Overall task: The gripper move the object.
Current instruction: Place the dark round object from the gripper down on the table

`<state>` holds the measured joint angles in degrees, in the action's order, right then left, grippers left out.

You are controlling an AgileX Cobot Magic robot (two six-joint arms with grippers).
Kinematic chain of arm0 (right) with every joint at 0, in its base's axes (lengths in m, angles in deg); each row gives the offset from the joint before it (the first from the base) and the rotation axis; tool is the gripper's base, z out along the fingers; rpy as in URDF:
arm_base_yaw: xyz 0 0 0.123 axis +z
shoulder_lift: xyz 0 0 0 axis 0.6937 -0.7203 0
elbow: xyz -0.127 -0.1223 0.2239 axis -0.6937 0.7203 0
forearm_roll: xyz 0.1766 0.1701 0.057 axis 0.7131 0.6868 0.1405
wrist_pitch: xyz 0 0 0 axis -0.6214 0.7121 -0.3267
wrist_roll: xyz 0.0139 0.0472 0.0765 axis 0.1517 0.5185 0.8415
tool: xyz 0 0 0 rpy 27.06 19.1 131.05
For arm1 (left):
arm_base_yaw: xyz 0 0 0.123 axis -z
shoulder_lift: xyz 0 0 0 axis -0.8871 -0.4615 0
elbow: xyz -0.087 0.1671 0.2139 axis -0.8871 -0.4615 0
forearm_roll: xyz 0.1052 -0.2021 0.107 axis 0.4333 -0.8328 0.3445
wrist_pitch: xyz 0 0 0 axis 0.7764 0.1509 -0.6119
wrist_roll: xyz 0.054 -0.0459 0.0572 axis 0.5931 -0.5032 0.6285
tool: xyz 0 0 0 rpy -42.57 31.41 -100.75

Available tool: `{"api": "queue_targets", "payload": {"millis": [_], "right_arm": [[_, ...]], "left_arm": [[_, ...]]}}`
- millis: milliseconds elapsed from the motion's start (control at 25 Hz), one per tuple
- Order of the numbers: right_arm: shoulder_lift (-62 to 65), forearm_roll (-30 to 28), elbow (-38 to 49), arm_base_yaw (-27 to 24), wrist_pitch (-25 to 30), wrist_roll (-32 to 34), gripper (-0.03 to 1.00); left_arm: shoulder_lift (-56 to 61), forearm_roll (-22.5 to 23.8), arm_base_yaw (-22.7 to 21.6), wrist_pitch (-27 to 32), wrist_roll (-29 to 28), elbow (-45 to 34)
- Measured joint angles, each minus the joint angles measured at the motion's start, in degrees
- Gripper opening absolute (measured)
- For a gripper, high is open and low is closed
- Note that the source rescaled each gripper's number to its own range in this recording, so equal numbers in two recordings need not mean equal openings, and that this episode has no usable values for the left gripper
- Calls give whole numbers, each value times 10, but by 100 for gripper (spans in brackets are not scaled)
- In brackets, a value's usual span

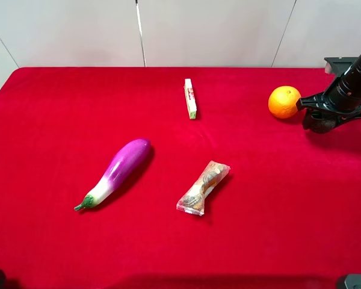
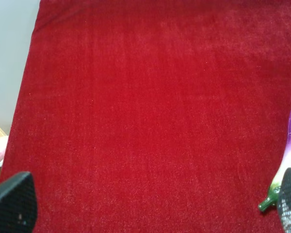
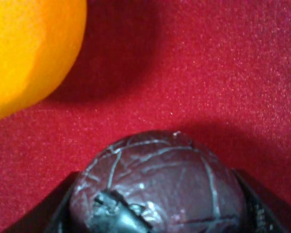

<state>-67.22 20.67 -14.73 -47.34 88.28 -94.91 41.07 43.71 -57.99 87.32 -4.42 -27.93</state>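
My right gripper has its fingers clamped on the object, with the orange just beside them. On my left gripper the fingers stand wide apart above the desk.

Red cloth worktop: purple aubergine left, clear-wrapped snack packet centre, dark wrinkled ball beside round orange fruit far right.

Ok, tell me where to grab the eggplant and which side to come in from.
Grip the eggplant across its thick purple middle, coming straight down with the jaws crosswise to its length. It lies flat and diagonal on the red cloth; the whitish end by the green stem tapers and would probably slip.
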Motion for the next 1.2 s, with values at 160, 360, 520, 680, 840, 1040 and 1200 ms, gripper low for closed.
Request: {"api": "queue_targets", "payload": {"millis": [160, 360, 520, 680, 840, 1040, 1200], "right_arm": [[0, 0, 0, 0, 1, 0, 0], [0, 0, 0, 0, 1, 0, 43], [0, 0, 0, 0, 1, 8, 77], [0, 0, 0, 0, 1, 13, 82], [0, 0, 0, 0, 2, 14, 82], [13, 0, 0, 0, 17, 14, 82], [35, 0, 0, 0, 35, 14, 82]], "left_arm": [[0, 0, 0, 0, 0, 0], [0, 0, 0, 0, 0, 0], [0, 0, 0, 0, 0, 0], [0, 0, 0, 0, 0, 0], [0, 0, 0, 0, 0, 0], [0, 0, 0, 0, 0, 0], [0, 0, 0, 0, 0, 0]]}}
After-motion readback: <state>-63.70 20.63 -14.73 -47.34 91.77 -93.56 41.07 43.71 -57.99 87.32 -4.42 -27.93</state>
